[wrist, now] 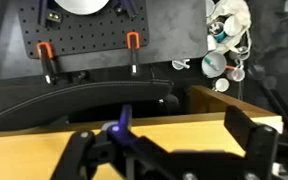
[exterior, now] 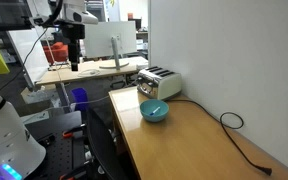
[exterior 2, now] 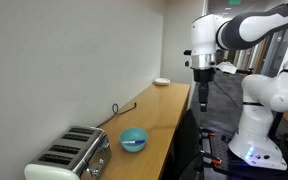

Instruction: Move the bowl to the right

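The small teal-blue bowl [exterior: 154,111] sits on the wooden table [exterior: 199,150] just in front of the toaster; it also shows in an exterior view [exterior 2: 134,139]. A small utensil seems to lie in it. My gripper [exterior: 74,62] hangs high in the air beyond the table's edge, well away from the bowl, as both exterior views show [exterior 2: 204,95]. In the wrist view the gripper [wrist: 169,150] is open with nothing between its fingers, and the table edge lies below it, among other things. The bowl is out of the wrist view.
A silver-white toaster [exterior: 159,82] [exterior 2: 72,157] stands against the wall. A black cable [exterior: 239,135] [exterior 2: 124,110] runs along the table by the wall. A small white object [exterior 2: 161,81] lies at the table's far end. A black pegboard with orange clamps [wrist: 84,45] is below.
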